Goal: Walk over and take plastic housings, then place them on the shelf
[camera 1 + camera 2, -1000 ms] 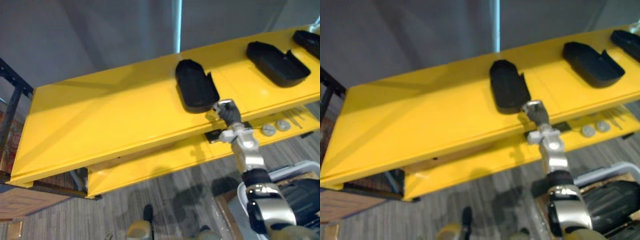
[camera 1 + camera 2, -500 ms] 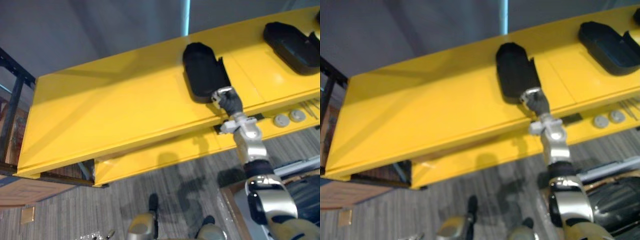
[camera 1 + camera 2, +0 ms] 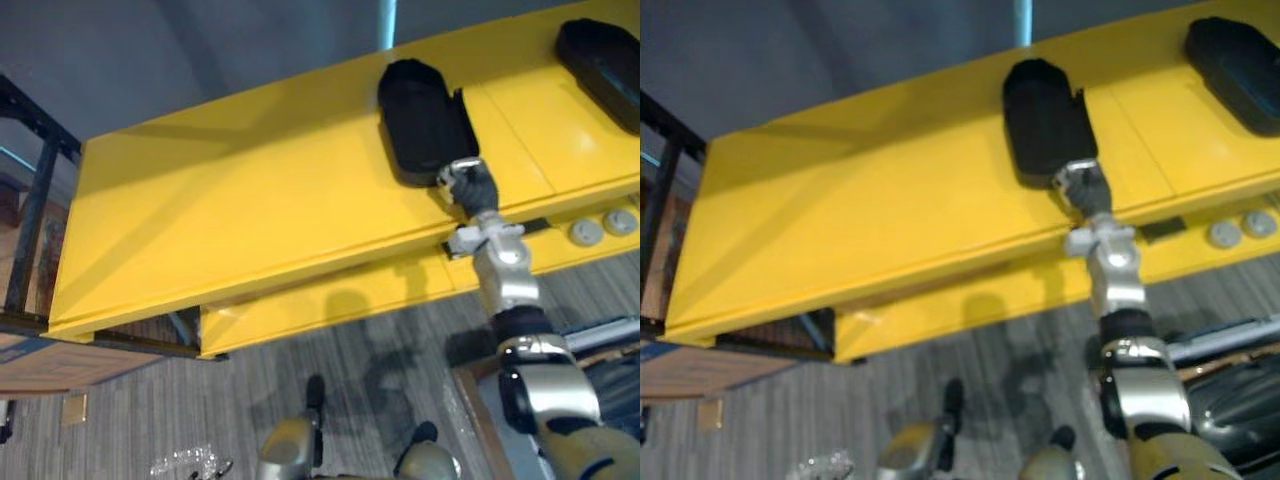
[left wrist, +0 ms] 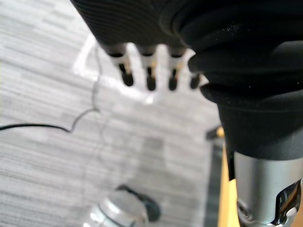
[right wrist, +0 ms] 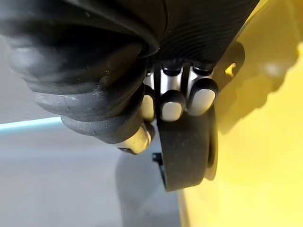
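One matte black plastic housing (image 3: pixel 425 120), oblong with rounded ends, lies flat on the smooth yellow shelf (image 3: pixel 250 200). The right hand (image 3: pixel 468 186) grasps its near rim, fingers curled over the wall. A second housing (image 3: pixel 605 55) sits well apart to the hand's right. Wide bare shelf top lies to its left, with the front edge under the wrist. Grey discs (image 3: pixel 585 232) rest on the lower shelf (image 3: pixel 330 310). The left hand (image 4: pixel 149 66) hangs relaxed, fingers straight, over grey carpet (image 4: pixel 47 156).

Right hand (image 5: pixel 173 107) round black housing (image 5: pixel 184 151)
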Motion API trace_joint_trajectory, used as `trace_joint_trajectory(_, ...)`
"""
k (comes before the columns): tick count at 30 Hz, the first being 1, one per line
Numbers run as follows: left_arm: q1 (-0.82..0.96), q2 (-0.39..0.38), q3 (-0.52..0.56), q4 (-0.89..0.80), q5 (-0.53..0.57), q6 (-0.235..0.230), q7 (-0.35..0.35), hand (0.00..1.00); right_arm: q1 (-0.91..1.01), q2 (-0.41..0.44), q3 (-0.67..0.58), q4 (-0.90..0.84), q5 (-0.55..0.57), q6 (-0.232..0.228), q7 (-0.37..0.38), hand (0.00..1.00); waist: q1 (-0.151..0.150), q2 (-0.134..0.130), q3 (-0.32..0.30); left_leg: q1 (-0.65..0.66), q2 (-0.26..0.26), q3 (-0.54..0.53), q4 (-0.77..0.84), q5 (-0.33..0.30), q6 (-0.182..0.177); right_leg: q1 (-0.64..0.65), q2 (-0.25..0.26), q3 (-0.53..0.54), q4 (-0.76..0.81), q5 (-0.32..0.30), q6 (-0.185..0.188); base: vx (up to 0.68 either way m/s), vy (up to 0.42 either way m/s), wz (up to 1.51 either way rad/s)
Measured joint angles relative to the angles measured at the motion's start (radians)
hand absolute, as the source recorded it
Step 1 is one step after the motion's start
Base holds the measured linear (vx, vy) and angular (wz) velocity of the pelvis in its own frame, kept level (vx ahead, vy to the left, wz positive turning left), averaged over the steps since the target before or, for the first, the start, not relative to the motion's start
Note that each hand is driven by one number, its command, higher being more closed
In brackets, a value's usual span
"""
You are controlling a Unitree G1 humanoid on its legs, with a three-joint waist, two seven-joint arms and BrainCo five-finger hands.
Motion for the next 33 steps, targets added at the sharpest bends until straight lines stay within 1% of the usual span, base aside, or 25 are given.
trace_joint_trajectory(4, 0.000, 0.000, 0.000, -0.001, -0.008, -0.019, 0.000, 0.00, -0.013, -0.004, 0.000, 0.022, 0.006, -0.002, -0.003, 1.00, 0.002, 0.002, 0.001, 0.000, -0.003, 0.001, 0.000, 0.000, 0.000, -0.001, -0.004, 0.001, 0.002, -0.001, -0.001, -0.03, -0.010, 0.00)
trace_joint_trajectory(10, -0.001, 0.000, -0.005, -0.002, -0.030, -0.021, 0.001, 0.00, -0.038, -0.014, -0.001, 0.032, 0.008, -0.016, -0.008, 1.00, 0.002, 0.020, 0.011, -0.007, -0.001, 0.003, 0.000, 0.002, 0.000, -0.015, -0.004, 0.005, 0.016, -0.004, -0.002, -0.01, -0.010, -0.01)
trace_joint_trajectory(15, -0.001, 0.000, -0.005, -0.002, -0.030, -0.021, 0.001, 0.00, -0.038, -0.014, -0.002, 0.027, 0.014, -0.022, -0.022, 1.00, 0.002, 0.021, 0.012, -0.007, 0.000, 0.004, 0.000, 0.002, 0.000, -0.015, -0.004, 0.006, 0.017, -0.004, -0.002, 0.00, 0.000, 0.00)
trace_joint_trajectory(17, -0.001, 0.000, -0.005, -0.002, -0.030, -0.021, 0.001, 0.00, -0.026, -0.005, -0.016, -0.021, 0.033, -0.023, -0.031, 1.00, 0.002, 0.020, 0.012, -0.006, 0.002, 0.005, 0.000, 0.002, 0.000, -0.015, -0.003, 0.008, 0.017, -0.004, -0.002, -0.01, -0.011, -0.03)
trace_joint_trajectory(18, -0.002, 0.000, -0.007, -0.001, -0.030, -0.021, 0.001, 0.00, -0.012, 0.008, -0.033, -0.094, 0.039, -0.025, -0.040, 0.00, 0.002, 0.020, 0.012, -0.005, 0.004, 0.010, 0.000, 0.001, 0.000, -0.020, -0.001, 0.017, 0.018, -0.004, -0.002, -0.03, -0.024, -0.18)
trace_joint_trajectory(19, -0.002, 0.000, -0.007, -0.001, -0.030, -0.021, 0.001, 0.00, 0.004, 0.024, -0.041, -0.196, 0.051, -0.026, -0.041, 0.00, 0.006, 0.018, 0.014, -0.006, 0.010, 0.025, 0.000, 0.001, -0.001, -0.031, 0.003, 0.032, 0.020, -0.004, -0.002, -0.03, -0.025, -0.24)
trace_joint_trajectory(20, -0.002, 0.000, -0.006, 0.000, -0.030, -0.021, 0.001, 0.00, 0.013, 0.036, -0.041, -0.254, 0.056, -0.027, -0.040, 0.00, 0.006, 0.017, 0.014, -0.006, 0.012, 0.030, 0.000, 0.001, -0.001, -0.034, 0.006, 0.038, 0.020, -0.004, -0.003, -0.03, -0.043, -0.25)
trace_joint_trajectory(21, -0.004, 0.000, -0.007, 0.000, -0.030, -0.022, 0.001, 0.00, 0.047, 0.067, -0.036, -0.381, 0.054, -0.026, -0.039, 0.00, 0.003, 0.013, 0.013, 0.000, 0.019, 0.035, 0.000, 0.000, -0.002, -0.033, 0.011, 0.046, 0.020, -0.004, -0.004, -0.02, -0.044, -0.16)
trace_joint_trajectory(22, -0.004, 0.000, -0.007, 0.001, -0.030, -0.023, 0.001, 0.00, 0.056, 0.081, -0.027, -0.415, 0.054, -0.024, -0.037, 0.00, 0.001, 0.011, 0.012, 0.001, 0.021, 0.037, 0.000, 0.000, -0.002, -0.033, 0.014, 0.049, 0.020, -0.004, -0.004, -0.03, -0.062, -0.14)
trace_joint_trajectory(23, -0.004, 0.000, -0.007, 0.002, -0.030, -0.028, 0.001, 0.00, 0.071, 0.105, 0.000, -0.468, 0.054, -0.018, -0.031, 0.00, -0.008, 0.005, 0.009, 0.003, 0.027, 0.041, 0.000, 0.000, -0.002, -0.033, 0.020, 0.053, 0.020, -0.005, -0.006, -0.03, -0.056, -0.11)
trace_joint_trajectory(26, -0.007, -0.001, -0.007, 0.007, -0.030, -0.039, 0.002, 0.00, 0.101, 0.136, 0.074, -0.499, 0.045, 0.010, -0.003, 0.00, -0.009, -0.011, 0.003, 0.014, 0.042, 0.053, -0.001, -0.002, -0.005, -0.032, 0.035, 0.065, 0.020, -0.006, -0.015, -0.03, -0.048, -0.16)
trace_joint_trajectory(28, -0.009, 0.000, -0.005, 0.024, -0.029, -0.054, 0.004, 0.00, 0.120, 0.164, 0.149, -0.500, 0.035, 0.049, 0.010, 0.00, -0.009, -0.031, -0.008, 0.019, 0.051, 0.058, -0.001, -0.004, -0.008, -0.032, 0.047, 0.074, 0.017, -0.007, -0.021, -0.05, -0.051, -0.12)
trace_joint_trajectory(29, -0.011, 0.000, -0.005, 0.030, -0.029, -0.057, 0.004, 0.00, 0.124, 0.170, 0.165, -0.500, 0.034, 0.055, 0.010, 0.00, -0.009, -0.036, -0.011, 0.019, 0.052, 0.058, -0.001, -0.003, -0.008, -0.032, 0.050, 0.074, 0.016, -0.007, -0.022, -0.04, -0.048, -0.03)
trace_joint_trajectory(31, -0.013, -0.001, -0.005, 0.042, -0.029, -0.056, 0.009, 0.00, 0.130, 0.188, 0.217, -0.500, 0.031, 0.086, 0.006, 0.00, -0.007, -0.058, -0.022, 0.018, 0.058, 0.058, -0.001, -0.002, -0.010, -0.032, 0.057, 0.075, 0.014, -0.005, -0.025, -0.02, -0.043, -0.01)
trace_joint_trajectory(32, -0.013, 0.000, -0.004, 0.041, -0.028, -0.055, 0.011, 0.00, 0.130, 0.200, 0.224, -0.500, 0.027, 0.107, 0.001, 0.00, -0.004, -0.066, -0.027, 0.018, 0.060, 0.057, -0.001, -0.001, -0.011, -0.031, 0.059, 0.075, 0.012, -0.004, -0.027, -0.01, -0.032, -0.01)
trace_joint_trajectory(33, -0.013, 0.000, -0.004, 0.040, -0.028, -0.055, 0.011, 0.00, 0.130, 0.206, 0.228, -0.498, 0.025, 0.118, -0.003, 0.00, -0.002, -0.070, -0.030, 0.018, 0.060, 0.057, -0.001, -0.001, -0.012, -0.031, 0.060, 0.075, 0.010, -0.003, -0.028, 0.00, 0.000, 0.00)
